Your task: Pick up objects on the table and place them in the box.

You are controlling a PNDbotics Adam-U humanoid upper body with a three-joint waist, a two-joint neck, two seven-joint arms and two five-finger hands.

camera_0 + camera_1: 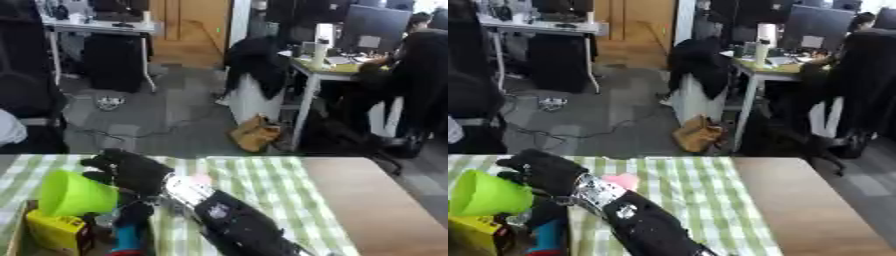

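Fingers (131, 167) of my right hand are open, releasing a bright lime-green cup (74, 194), tipped sideways at the lower left of the frame above a yellow box (54, 231).

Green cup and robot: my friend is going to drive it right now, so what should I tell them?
Right hand: open, releasing the green cup, tilted over the box at the table's near left.
Left hand: not in view.
In the box already: a yellow pack and something blue and red.
A small pink thing lies on the checked cloth beside the right arm.
Left to do: probably fetch the pink thing.
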